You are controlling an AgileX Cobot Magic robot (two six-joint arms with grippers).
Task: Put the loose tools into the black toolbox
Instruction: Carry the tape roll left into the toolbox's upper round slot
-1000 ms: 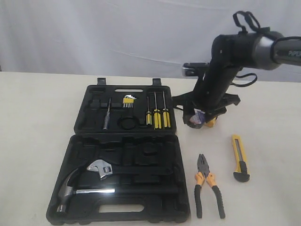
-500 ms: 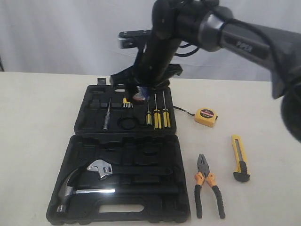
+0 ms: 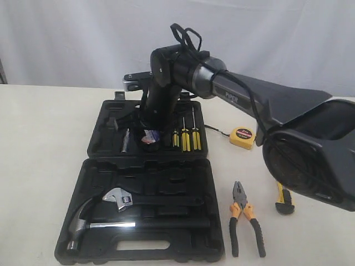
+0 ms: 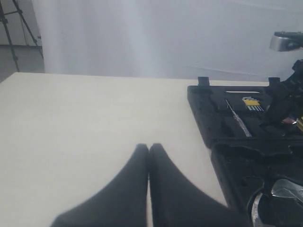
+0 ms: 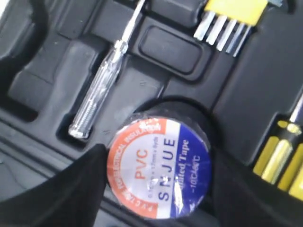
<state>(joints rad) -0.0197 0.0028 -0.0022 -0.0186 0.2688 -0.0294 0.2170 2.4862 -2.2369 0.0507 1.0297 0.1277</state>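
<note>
- The toolbox lies open and flat on the bench, its two halves side by side, the handle half nearer the camera.
- The right arm reaches across from the right and comes down over the far half of the toolbox.
- The right jaws are clamped on the tape roll, one dark finger on each side of it, as the right wrist view shows.
- The roll hangs over the round recess in the far half, between the clear-handled screwdriver and the yellow screwdrivers. I cannot tell whether it touches the recess.
- The hex keys sit in their slot just beyond the roll.
- The left jaws are together with nothing between them, over bare bench to the left of the toolbox.
- The tape measure lies on the bench just right of the far half, its cord running toward the case.
- The pliers lie on the bench just right of the near half, handles toward the camera.
- The knife lies right of the pliers, mostly hidden behind the arm's bulk; only its near end shows.
- The hammer and wrench rest in the near half.
</note>
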